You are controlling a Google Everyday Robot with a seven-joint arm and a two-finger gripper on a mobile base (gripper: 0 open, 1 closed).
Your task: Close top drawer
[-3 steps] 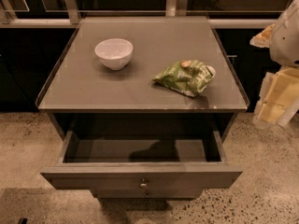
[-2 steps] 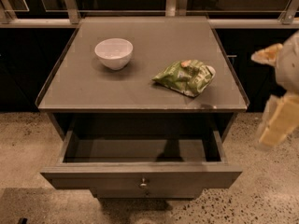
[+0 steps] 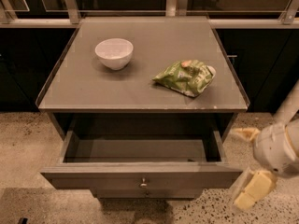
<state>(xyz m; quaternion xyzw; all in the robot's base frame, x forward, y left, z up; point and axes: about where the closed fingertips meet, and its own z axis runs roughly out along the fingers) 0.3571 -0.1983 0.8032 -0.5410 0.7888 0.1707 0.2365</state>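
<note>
Top drawer (image 3: 93, 177) found pulled out toward near side, front well clear of cabinet (image 3: 140, 94) edge. Knob (image 3: 144, 183) seen at centre of front. Gripper (image 3: 248, 164) located low at right, just beside drawer's right front corner; contact cannot be told. Fingers (image 3: 252, 193) spread apart, nothing held. White bowl (image 3: 114, 53) noted on cabinet top, far left. Green bag (image 3: 186, 77) lies right of it.
</note>
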